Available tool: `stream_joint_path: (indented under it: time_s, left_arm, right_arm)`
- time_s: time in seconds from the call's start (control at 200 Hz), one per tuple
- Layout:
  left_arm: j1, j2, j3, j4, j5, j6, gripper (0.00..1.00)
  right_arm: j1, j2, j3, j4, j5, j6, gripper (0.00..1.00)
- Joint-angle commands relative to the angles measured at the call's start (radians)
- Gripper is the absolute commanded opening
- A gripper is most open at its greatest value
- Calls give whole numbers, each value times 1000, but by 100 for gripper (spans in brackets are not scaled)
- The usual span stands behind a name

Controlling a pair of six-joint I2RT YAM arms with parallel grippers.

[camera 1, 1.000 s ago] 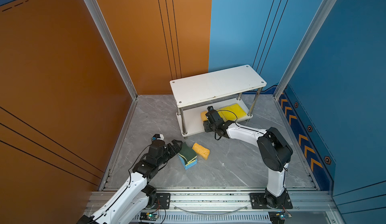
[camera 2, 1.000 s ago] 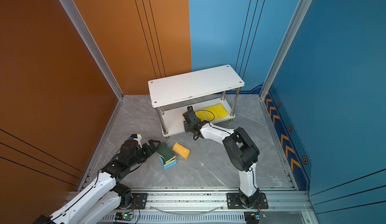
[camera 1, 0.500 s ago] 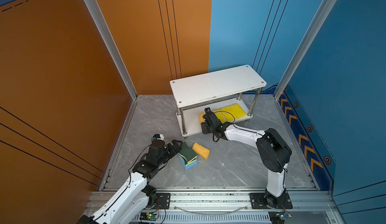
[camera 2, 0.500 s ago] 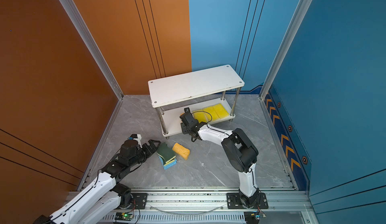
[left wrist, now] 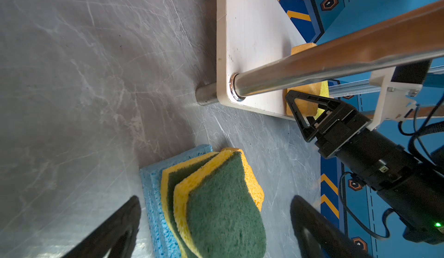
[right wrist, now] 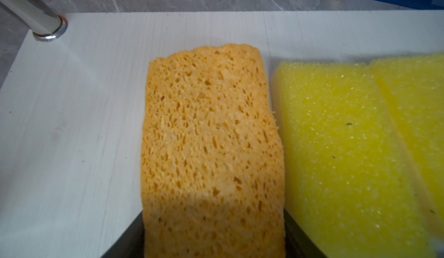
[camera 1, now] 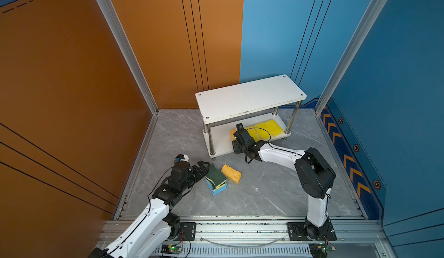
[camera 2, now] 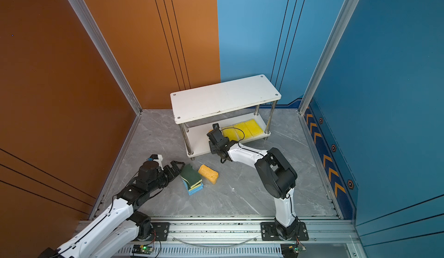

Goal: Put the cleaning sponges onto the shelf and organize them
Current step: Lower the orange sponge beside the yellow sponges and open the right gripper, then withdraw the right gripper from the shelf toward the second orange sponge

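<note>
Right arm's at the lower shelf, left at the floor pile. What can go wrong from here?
1. The right gripper straddles the orange sponge on the lower board; backing out could drag it off the front edge.
2. The green-topped sponges sit fanned on the blue sponges; the open left gripper may pinch only part of the pile or knock it over.

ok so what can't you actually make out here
- Whether the right gripper squeezes the orange sponge: only finger edges show, cut by the right wrist view's bottom edge.
- How many blue sponges: green-topped sponges lie on them, top and left wrist views.
- Rear of the lower board: under the top board in both top views.
</note>
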Motion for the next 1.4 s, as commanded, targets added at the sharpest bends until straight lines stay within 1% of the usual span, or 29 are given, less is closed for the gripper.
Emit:
stream_joint_path:
  time_s: [0.0,0.205,0.456,0.751,1.262,1.397]
  left_arm:
    - [6,-8,9,-17,-13,11,98]
    - [6,-5,11,-16,-12,11,98]
    - [6,-2,13,-16,-12,12,98]
    - [6,4,16,-16,-11,12,97]
    - [3,17,22,-13,-12,12,98]
    - [2,20,26,-13,-14,12,98]
  right_arm:
    - [-1,-18,17,-6,35,-5,64]
    - [-1,-14,19,-10,24,-1,65]
    - [-1,-14,18,-10,24,-7,71]
    - [-1,-27,18,-9,21,-12,72]
    - [0,-145,-24,-40,-7,-64,75]
    - [0,-196,-50,-69,-51,-88,77]
